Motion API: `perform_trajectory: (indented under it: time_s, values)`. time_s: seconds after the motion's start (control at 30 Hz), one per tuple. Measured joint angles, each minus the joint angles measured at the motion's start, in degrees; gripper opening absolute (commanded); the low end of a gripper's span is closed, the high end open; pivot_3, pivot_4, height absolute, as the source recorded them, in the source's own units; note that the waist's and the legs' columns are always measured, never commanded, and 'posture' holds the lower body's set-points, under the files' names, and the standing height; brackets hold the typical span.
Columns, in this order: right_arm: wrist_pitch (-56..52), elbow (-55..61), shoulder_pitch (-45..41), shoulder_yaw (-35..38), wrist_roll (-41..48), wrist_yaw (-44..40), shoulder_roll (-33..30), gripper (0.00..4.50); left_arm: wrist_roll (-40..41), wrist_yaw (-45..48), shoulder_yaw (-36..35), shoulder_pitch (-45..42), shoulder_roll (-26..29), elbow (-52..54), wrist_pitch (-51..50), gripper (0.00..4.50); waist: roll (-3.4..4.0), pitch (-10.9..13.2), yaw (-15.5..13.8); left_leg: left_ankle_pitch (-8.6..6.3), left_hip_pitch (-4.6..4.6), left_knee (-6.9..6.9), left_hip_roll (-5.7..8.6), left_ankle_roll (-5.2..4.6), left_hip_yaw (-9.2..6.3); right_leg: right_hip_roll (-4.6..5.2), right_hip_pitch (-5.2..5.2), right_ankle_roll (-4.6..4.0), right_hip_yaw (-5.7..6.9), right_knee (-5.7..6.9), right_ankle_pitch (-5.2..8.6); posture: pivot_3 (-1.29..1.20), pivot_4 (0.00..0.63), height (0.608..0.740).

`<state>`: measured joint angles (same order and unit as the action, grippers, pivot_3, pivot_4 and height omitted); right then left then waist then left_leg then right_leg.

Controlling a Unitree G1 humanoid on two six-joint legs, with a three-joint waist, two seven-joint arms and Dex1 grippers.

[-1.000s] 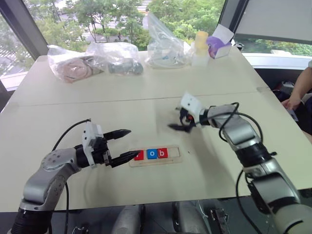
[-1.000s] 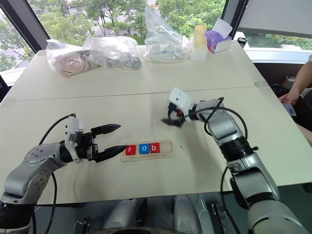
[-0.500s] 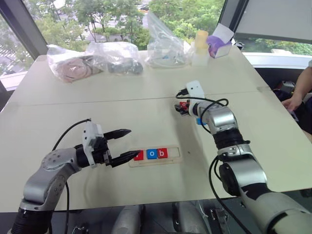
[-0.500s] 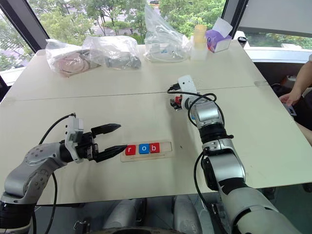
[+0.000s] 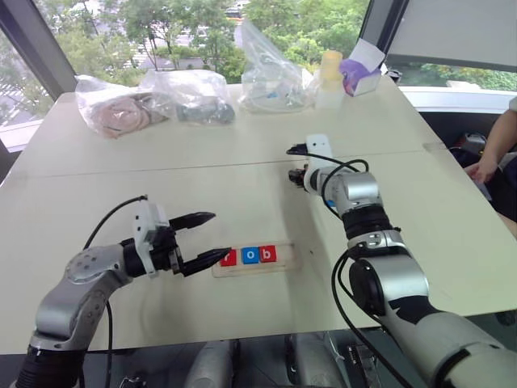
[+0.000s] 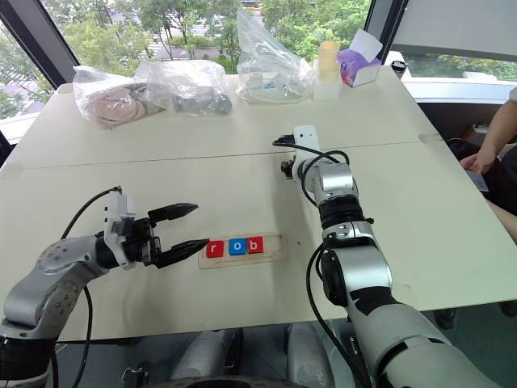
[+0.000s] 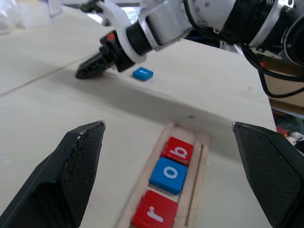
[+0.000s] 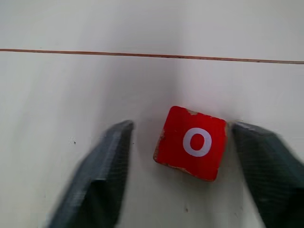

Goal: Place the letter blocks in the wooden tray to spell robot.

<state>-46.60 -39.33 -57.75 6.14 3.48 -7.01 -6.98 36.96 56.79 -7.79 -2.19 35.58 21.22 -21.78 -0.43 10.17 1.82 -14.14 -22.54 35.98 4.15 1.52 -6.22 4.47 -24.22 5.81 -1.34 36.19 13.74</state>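
Note:
The wooden tray lies near the table's front edge. In its left part sit three letter blocks: a red r, a blue o and a red b. My left gripper hovers open just left of the tray, empty. Farther back, my right gripper points down at the table with a red o block lying flat between its fingers. One finger is close to the block and a gap shows at the other. A blue block lies on the table beside that gripper.
Clear plastic bags, a yellow-capped bottle and a purple box line the table's far edge. A person's arm rests past the right edge. A seam crosses the tabletop.
My right arm has reached farther back and rolled its wrist, bringing its gripper down over the red o block. The left arm and the tray have kept still.

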Motion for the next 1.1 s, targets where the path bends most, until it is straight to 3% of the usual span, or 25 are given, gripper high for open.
perform_trajectory:
  time_s: [0.03,0.2,0.37,0.57,0.73,0.87,1.07,1.1]
  values:
    - [0.0,0.6,0.4,-0.7,-0.1,-0.2,0.0,1.20,0.0,0.0,-0.1,-0.1,0.0,0.0,0.1,4.50,0.00,0.0,0.2,0.00,0.00,0.00,0.00,0.00,0.00,0.00,0.00,0.00,0.00,0.00,0.00,0.00,0.150,0.740]
    - [-1.7,8.2,4.4,-6.6,-1.8,-3.1,-1.7,1.19,-0.1,-0.1,0.1,0.0,-0.1,0.0,0.3,4.50,0.01,0.0,0.7,0.00,0.00,-0.03,0.00,0.00,-0.01,0.01,-0.01,0.01,0.00,0.00,0.00,0.00,0.150,0.740]
    - [-13.8,30.4,14.6,-11.7,-2.1,-8.2,-9.5,1.19,-0.1,0.0,0.1,0.4,-0.3,0.2,0.8,4.50,0.02,0.0,0.0,0.00,-0.10,0.02,0.05,-0.01,-0.04,0.08,-0.03,0.02,0.03,-0.02,0.00,0.00,0.150,0.740]
    - [-41.6,63.5,26.0,-3.8,3.0,-11.0,-15.5,1.19,-0.2,0.4,0.4,1.5,-0.6,0.2,1.0,4.50,0.03,0.0,-0.8,-0.02,-0.14,0.01,-0.02,-0.03,-0.09,0.11,-0.07,0.00,0.05,-0.04,0.02,0.00,0.150,0.740]
    - [-45.5,74.2,38.2,0.6,7.9,-9.5,-14.1,1.19,-0.2,0.6,0.7,1.3,-0.8,0.0,1.1,4.50,0.05,0.0,-0.9,-0.02,-0.13,0.10,-0.02,-0.03,0.00,0.13,-0.02,-0.14,0.02,-0.06,0.11,0.00,0.150,0.740]
    - [-45.5,77.3,40.6,3.5,12.9,-7.4,-13.5,1.19,-0.2,1.0,1.6,0.1,-0.8,-0.9,1.1,4.50,0.04,0.0,-1.0,-0.01,-0.12,0.14,-0.02,-0.03,-0.02,0.09,0.02,-0.12,0.03,-0.06,0.10,0.00,0.150,0.740]
    - [-45.5,77.8,42.0,5.3,21.6,-2.9,-13.1,4.30,-0.3,1.2,1.8,-0.5,-0.8,-1.1,1.1,4.50,0.03,0.0,-1.0,-0.01,-0.13,0.13,-0.02,-0.03,-0.01,0.11,0.02,-0.02,0.03,-0.10,0.05,0.00,0.150,0.740]
    - [-45.5,77.5,41.7,5.2,23.7,-2.8,-14.6,4.46,-0.3,1.1,1.8,-0.5,-0.8,-1.1,1.1,4.50,0.05,0.0,-1.1,-0.01,-0.13,0.14,-0.01,-0.03,-0.01,0.10,0.03,-0.03,0.03,-0.11,0.06,0.00,0.150,0.740]
